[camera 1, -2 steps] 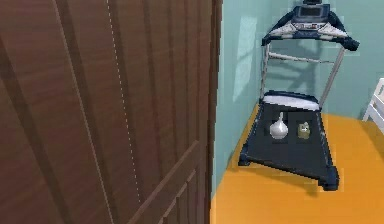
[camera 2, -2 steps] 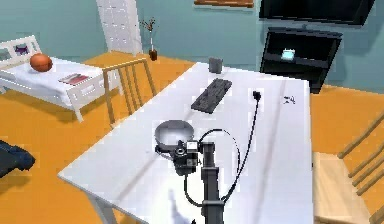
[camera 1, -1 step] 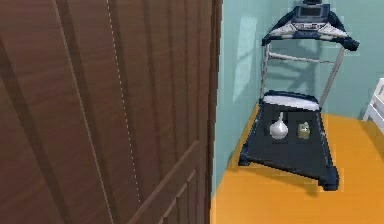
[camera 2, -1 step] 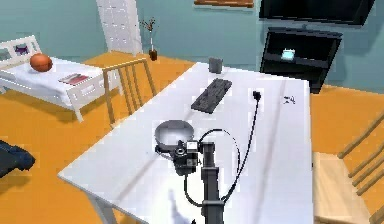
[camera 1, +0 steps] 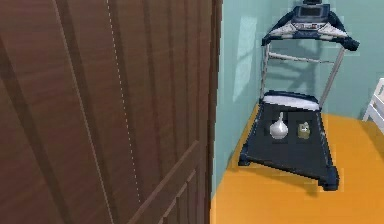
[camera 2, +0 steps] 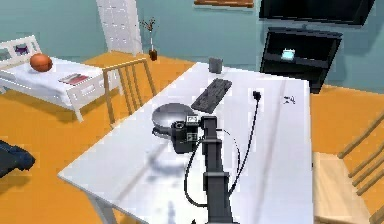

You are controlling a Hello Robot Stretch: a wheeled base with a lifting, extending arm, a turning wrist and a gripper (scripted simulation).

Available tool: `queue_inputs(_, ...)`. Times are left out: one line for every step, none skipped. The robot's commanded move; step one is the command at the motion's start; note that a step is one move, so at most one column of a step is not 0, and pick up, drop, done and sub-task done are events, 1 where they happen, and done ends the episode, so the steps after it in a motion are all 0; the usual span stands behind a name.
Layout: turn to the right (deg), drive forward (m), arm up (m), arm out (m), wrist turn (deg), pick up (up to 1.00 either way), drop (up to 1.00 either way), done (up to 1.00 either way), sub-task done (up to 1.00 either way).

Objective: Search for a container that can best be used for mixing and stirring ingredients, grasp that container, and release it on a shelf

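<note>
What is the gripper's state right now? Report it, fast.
The gripper: cannot be told whether it holds anything; a grey bowl shows at or behind its far end, seen against the white table.

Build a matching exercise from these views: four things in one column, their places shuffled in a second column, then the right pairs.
Things:
1. treadmill
2. orange ball
3. grey bowl
4. black shelf unit

Places:
A. below the dark screen
B. close by the gripper
C. right of the wooden door in the forward view
D. on the white bed

Pairs: 1-C, 2-D, 3-B, 4-A
</note>
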Motion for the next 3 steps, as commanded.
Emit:
queue_inputs(0.0, 0.00, 0.20, 0.00, 0.0, 0.00, 0.00, 0.00, 0.00)
queue_inputs(0.0, 0.00, 0.00, 0.00, -45.0, 0.00, 0.00, 0.00, 0.00)
queue_inputs(0.0, 0.00, 0.00, 0.00, -45.0, 0.00, 0.00, 0.00, 0.00)
